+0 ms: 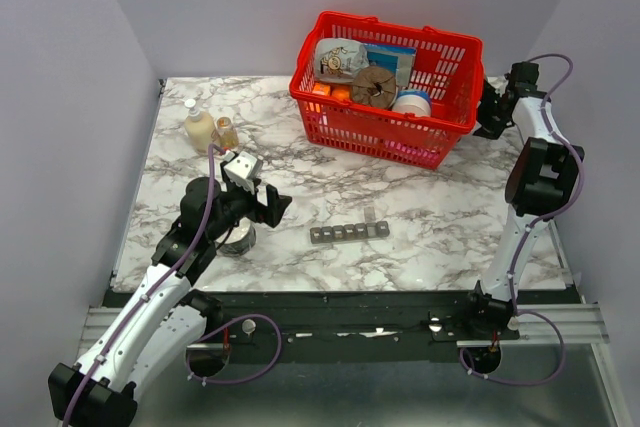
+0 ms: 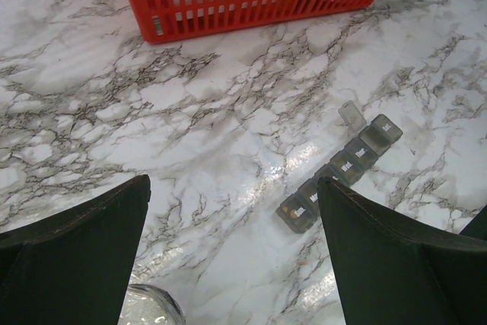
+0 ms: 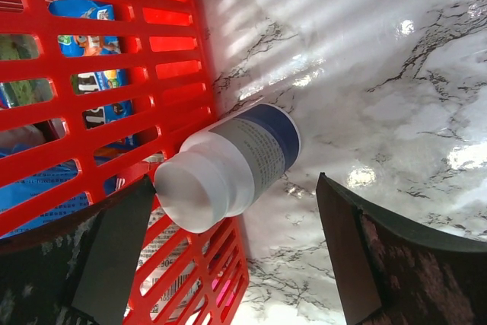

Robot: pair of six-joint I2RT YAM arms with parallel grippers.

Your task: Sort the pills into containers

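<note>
left pincer [image 2: 233,188] gapes near containers [image 2: 342,169], contents unclear, one lid up.

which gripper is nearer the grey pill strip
Left. The left gripper hovers just left of the dark grey plastic compartment strip; the right gripper is far off, beside the red basket.

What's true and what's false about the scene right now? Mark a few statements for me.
1. The pill organizer lies on the table, outside the basket. True.
2. The left gripper is shut on the pill organizer. False: it is open and holds nothing.
3. A white bottle sits beside the basket, between the open fingers of the right gripper. True.
4. Every lid on the pill organizer is closed. False: one lid near an end stands open.
</note>
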